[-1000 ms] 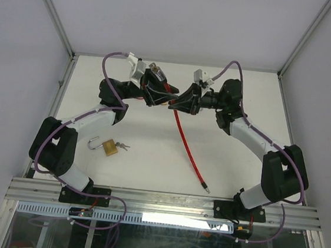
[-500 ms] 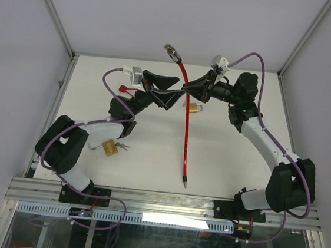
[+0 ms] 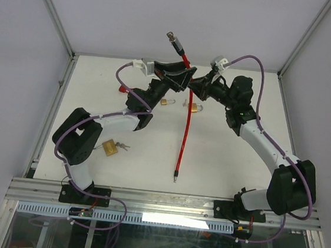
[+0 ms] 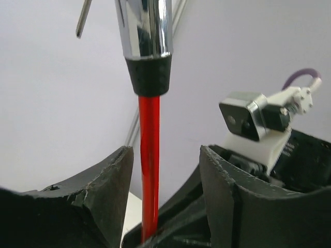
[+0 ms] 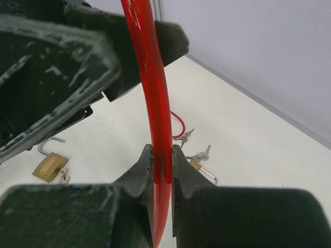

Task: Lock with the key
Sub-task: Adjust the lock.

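White table (image 3: 232, 166), grey booth walls. Red cable (image 3: 183, 132) is lifted and hangs near-vertical over mid-table, with its chrome lock head (image 3: 173, 40) up top. The free tip (image 3: 175, 173) is low, on or just above the surface, can't tell. Right gripper (image 3: 198, 87) is clamped on the cable in its upper part, and the wrist view shows both pads (image 5: 183, 175) pinching the red sleeve. Left gripper (image 3: 180, 77) has its jaws apart, straddling the cable just beside the right one, with neither finger touching it. A thin metal piece (image 4: 83, 18) sits near the head, maybe a key, unclear.

Risks, my read: if the left closes off-centre it shoves the cable sideways and twists it in the right's grip. The grippers are almost touching, so any sloppy approach bumps them. The long loose end can swing and drag the padlocks.

Around: an open brass padlock (image 3: 111, 148) with keys lies near the left arm. A second padlock (image 3: 195, 107) with keys lies under the grippers, with a smaller one (image 3: 166, 102) beside it. Nothing blocks the left jaws from the cable.
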`<action>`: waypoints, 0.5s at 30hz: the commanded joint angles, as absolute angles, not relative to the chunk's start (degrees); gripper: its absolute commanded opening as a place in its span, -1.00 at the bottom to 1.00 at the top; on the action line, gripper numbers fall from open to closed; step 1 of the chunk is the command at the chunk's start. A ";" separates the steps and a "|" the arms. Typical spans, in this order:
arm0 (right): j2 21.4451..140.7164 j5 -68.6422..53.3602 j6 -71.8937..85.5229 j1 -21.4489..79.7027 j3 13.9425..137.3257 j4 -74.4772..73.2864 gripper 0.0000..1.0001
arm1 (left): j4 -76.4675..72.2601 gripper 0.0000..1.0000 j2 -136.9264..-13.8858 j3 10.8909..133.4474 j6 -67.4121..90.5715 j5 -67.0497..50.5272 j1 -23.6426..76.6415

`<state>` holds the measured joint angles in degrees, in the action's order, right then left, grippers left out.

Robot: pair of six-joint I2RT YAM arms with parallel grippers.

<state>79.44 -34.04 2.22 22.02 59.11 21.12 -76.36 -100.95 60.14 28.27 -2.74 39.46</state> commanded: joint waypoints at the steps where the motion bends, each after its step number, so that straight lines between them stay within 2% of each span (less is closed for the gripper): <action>1: 75.98 -30.23 1.30 23.06 59.77 24.85 -1.00 | -73.65 0.01 -102.37 65.63 25.29 2.95 40.16; 3: 75.94 -30.19 1.04 23.13 59.70 24.63 -1.00 | -72.70 -0.17 -103.46 67.25 25.75 1.73 40.15; 5: 75.77 -30.55 0.70 23.12 59.69 24.44 -1.00 | -71.93 -0.46 -104.19 68.34 25.92 0.20 40.12; 6: 75.56 -30.87 0.56 23.18 59.61 24.31 -1.00 | -71.63 -0.51 -104.31 68.70 25.94 -0.36 40.15; 7: 75.44 -31.60 0.39 23.07 59.59 24.08 -1.00 | -71.28 -0.44 -104.27 68.92 25.78 -1.24 40.16; 9: 74.93 -35.01 1.04 22.35 59.53 24.13 -1.00 | -71.19 -0.12 -103.76 68.91 24.78 -3.82 40.07; 11: 74.76 -43.56 5.12 19.16 59.34 26.71 -1.00 | -71.90 0.12 -102.85 68.24 23.92 -7.96 39.62; 13: 74.71 -50.92 8.50 16.71 60.02 28.81 -1.00 | -71.59 0.14 -101.82 67.74 24.49 -15.63 38.12; 15: 74.55 -59.07 11.01 14.70 61.03 29.91 -1.00 | -73.26 0.08 -101.37 67.39 27.84 -24.38 35.54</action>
<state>78.19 -42.33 4.36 18.72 58.85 21.52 -70.52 -104.47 66.72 25.93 -8.43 38.85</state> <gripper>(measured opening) 0.101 0.555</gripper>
